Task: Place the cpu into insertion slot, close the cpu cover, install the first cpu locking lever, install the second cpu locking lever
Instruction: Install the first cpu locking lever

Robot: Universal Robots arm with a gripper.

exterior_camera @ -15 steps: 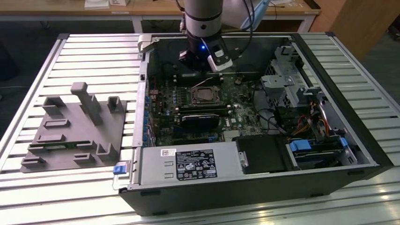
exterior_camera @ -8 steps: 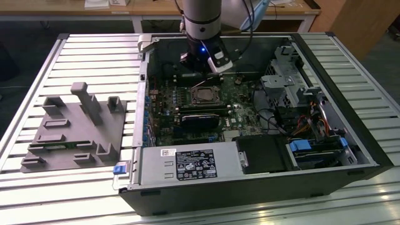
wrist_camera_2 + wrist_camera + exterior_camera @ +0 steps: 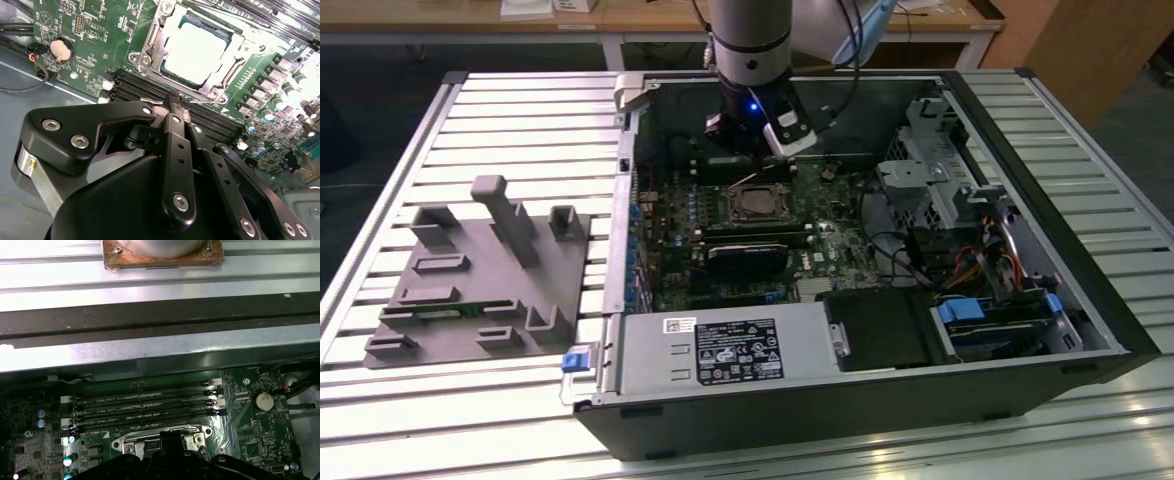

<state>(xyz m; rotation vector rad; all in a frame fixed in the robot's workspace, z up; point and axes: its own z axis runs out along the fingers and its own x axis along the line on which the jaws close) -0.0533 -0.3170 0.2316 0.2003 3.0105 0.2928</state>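
Fingers of my gripper (image 3: pixel 176 104) are pressed together on nothing, hovering near the insertion slot (image 3: pixel 216 94). The cpu (image 3: pixel 200 50) sits flat inside, the cpu cover (image 3: pixel 151 47) lying down around it. I think locking it needs a slow, steady push, not a jerk.

- The pincer (image 3: pixel 176 104) is showing matt black.
- Just beyond its tips, the cpu (image 3: pixel 197 50) is gleaming pale silver-grey inside the brighter silver cpu cover (image 3: pixel 151 42).
- The circuit board (image 3: pixel 90 25) around the pincer is showing green with fine white markings.
- The memory slots (image 3: pixel 145 85) nearest the pincer are running as black parallel stripes.
- Well away from the pincer, the table (image 3: pixel 520 110) is showing silver slats, and the fixture (image 3: pixel 480 270) on it is showing plain grey.
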